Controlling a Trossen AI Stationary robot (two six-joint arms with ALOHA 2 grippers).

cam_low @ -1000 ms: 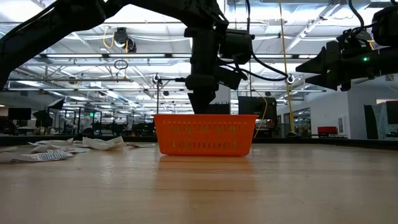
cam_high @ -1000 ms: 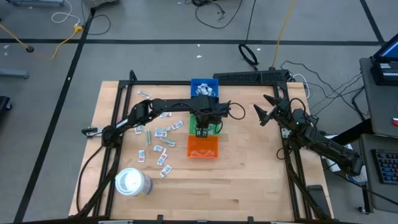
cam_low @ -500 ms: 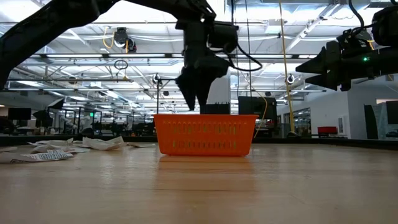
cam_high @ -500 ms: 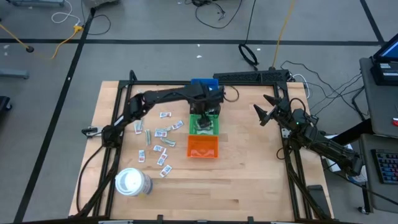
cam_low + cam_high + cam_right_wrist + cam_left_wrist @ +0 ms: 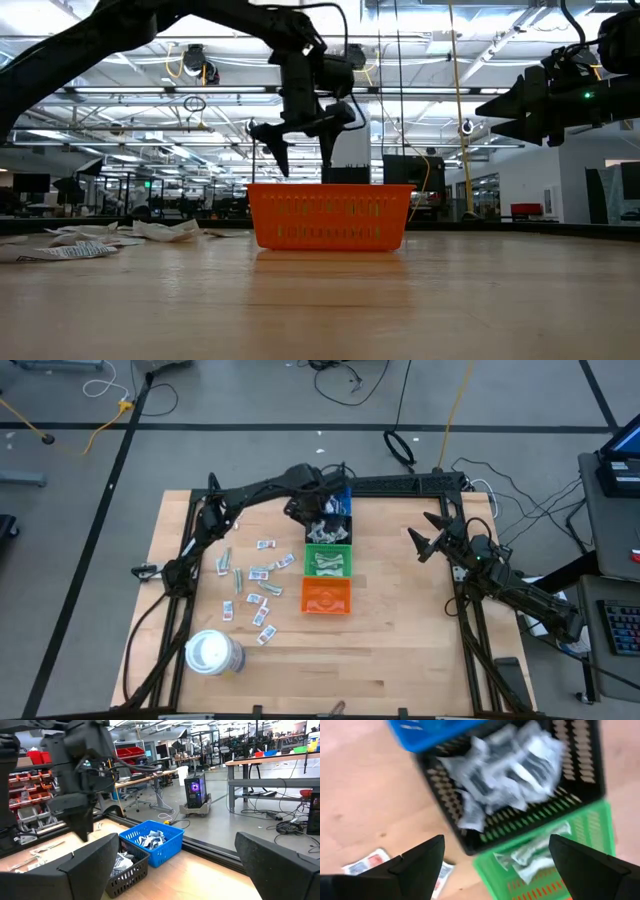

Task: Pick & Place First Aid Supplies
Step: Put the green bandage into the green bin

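A row of small bins is seen at the centre of the high view: blue bin [image 5: 338, 497], black bin [image 5: 330, 527], green bin [image 5: 329, 561], orange bin [image 5: 326, 596]. A white roll [image 5: 213, 652] stands at lower left. Loose first aid packets [image 5: 262, 573] are scattered left of the bins; others lie inside the black and green bins. The left gripper [image 5: 311, 512] is held above the black bin, fingers spread wide, nothing held. The right gripper [image 5: 422, 538] is parked at right, wide open, empty.

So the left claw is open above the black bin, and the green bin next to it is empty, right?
Not quite. The left claw is open above the black bin, but the green bin is not empty: the high view shows pale packets lying in it.
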